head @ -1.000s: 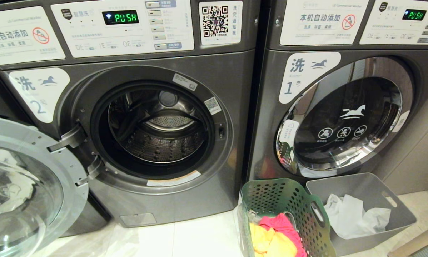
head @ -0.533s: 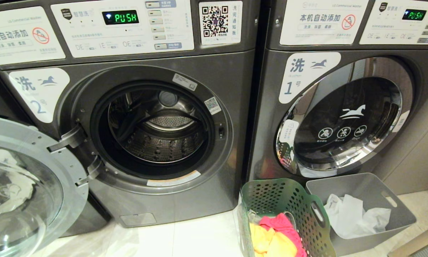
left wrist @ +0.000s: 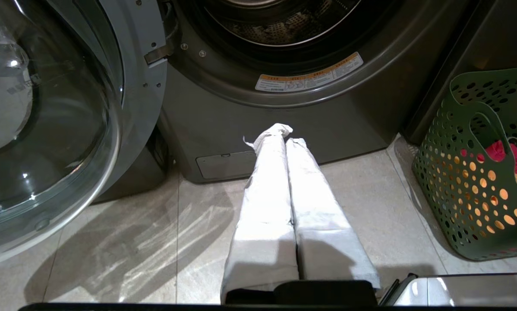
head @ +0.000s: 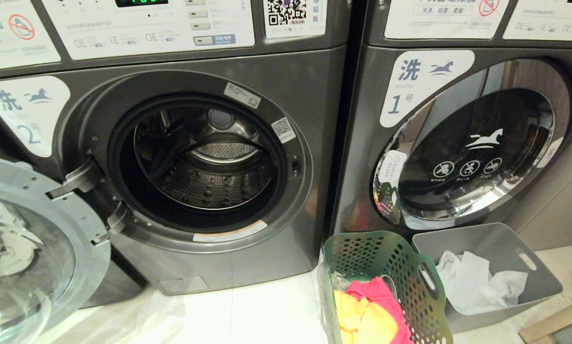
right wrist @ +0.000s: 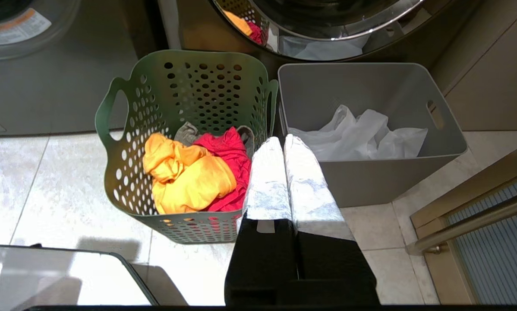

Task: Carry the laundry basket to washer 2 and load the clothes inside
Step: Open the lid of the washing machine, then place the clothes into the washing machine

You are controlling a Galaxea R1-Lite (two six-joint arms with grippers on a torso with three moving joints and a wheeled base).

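Laundry basket (head: 386,282) first: we see a green plastic basket with round holes all over its walls and a cut-out handle on each side, standing upright on the floor. It sits just in front of washer 1 (head: 462,143), below the lower left of that washer's shut door, and touches or nearly touches the grey bin (head: 496,248) on its right. Inside lie crumpled clothes (right wrist: 193,172): a yellow-orange piece, a pink-red one beneath and behind it, and a bit of grey at the back.

We cannot see the basket's near edge in the head view, where it is cut off, and how many garments lie under the top two is hidden. The grey bin holds crumpled white material (right wrist: 362,138); we cannot tell what it is.

Washer 2 (head: 205,157) stands to the left of the basket, its drum bare and its glass door (head: 33,243) swung wide to the left. The control panels above both washers are cut off at the top.

Our left gripper (left wrist: 284,134) hangs low before washer 2's base, fingers pressed together, holding nothing. Our right gripper (right wrist: 283,140) hangs over the basket's right rim, fingers likewise pressed together and empty.

The floor (head: 248,315) is pale glossy tile. Beige panelling (right wrist: 491,73) stands to the right of washer 1
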